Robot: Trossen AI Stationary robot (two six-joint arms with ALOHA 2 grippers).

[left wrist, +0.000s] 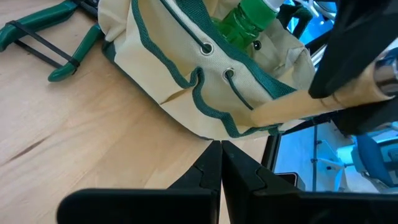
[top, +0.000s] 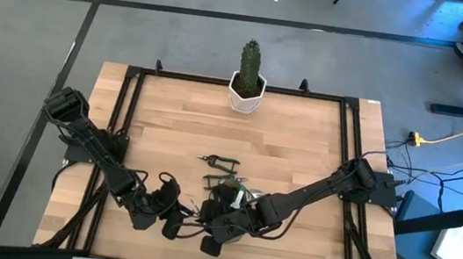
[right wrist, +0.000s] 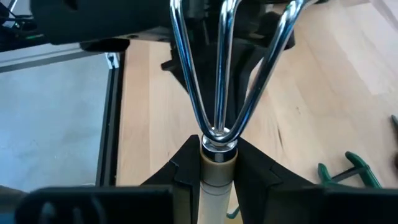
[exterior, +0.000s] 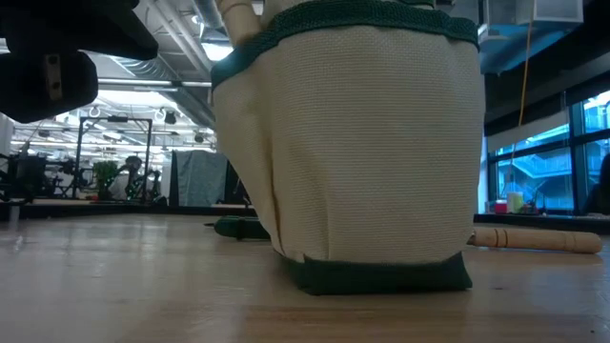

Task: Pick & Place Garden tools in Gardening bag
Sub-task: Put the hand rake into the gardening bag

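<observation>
I've got the right gripper (right wrist: 217, 165) pinching the fork (right wrist: 219, 74) by its wooden handle, right at the gardening bag (left wrist: 186, 81), sprayer (left wrist: 249, 18) already inside. Left gripper (left wrist: 221, 163) pressed together, empty, beside the bag. Next I'd guess: tip the fork in. Shears (top: 221, 160) wait on the worktop (top: 301, 138).

Both arms are dark, almost black, and are built from slim straight links with thicker rounded joints. The left arm (top: 92, 143) has a blocky base at about 9 o'clock of the table, and loose black cables make loops beside its wrist. The right arm (top: 331, 184) starts from a similar bulky base at about 3 o'clock, also with black cable near it. The left gripper (left wrist: 221, 163) has two matte black fingers with flat, angular, wedge-like tips. The right gripper (right wrist: 218, 163) has the same black angular fingers; a marking on them I cannot make out.
</observation>
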